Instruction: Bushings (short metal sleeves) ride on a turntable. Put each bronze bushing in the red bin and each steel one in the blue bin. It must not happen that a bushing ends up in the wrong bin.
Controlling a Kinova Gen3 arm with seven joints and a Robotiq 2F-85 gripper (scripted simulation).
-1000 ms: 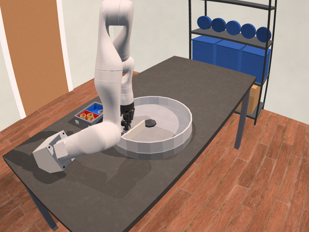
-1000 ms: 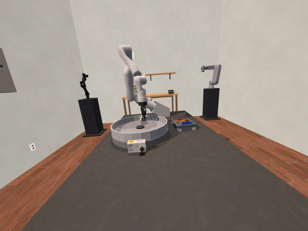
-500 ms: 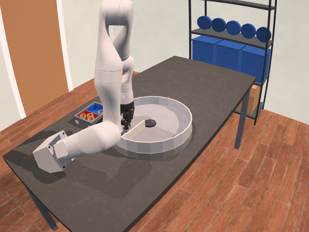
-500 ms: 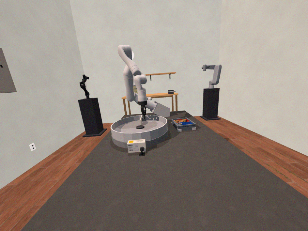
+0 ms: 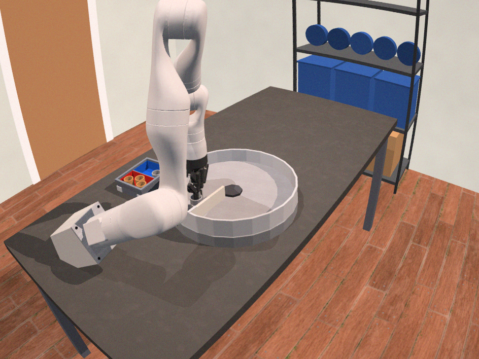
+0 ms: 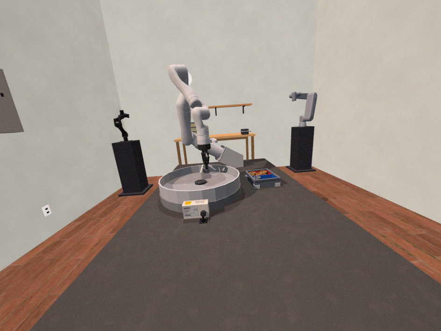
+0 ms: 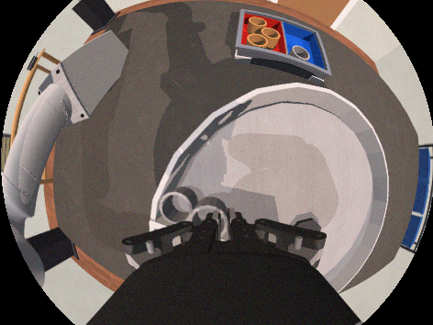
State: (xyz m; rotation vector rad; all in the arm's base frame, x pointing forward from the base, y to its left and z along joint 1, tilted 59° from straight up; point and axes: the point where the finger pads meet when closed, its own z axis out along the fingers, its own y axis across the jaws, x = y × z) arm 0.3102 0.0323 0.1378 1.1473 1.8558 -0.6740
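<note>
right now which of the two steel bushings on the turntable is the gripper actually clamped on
The one between the fingers of the gripper: the steel bushing at the centre of the wrist view. The other steel bushing stands free just to its left by the turntable wall.

Pale grey-green walls [image 6: 213, 42] are enclosing the room, and reddish wood planks are covering the floor [image 5: 386, 270]. A tan door panel [image 5: 50, 77] with white trim is standing behind the dark surface [image 5: 294, 127]. A black metal shelf rack [image 5: 406, 127] is holding blue discs [image 5: 361, 42], blue boxes [image 5: 355, 84] and a cardboard box [image 5: 388, 152]. A wooden bench table [image 6: 228, 135] and a wall shelf [image 6: 229, 105] are lining the far wall, with two black pedestals [image 6: 130, 167] flanking them.
</note>
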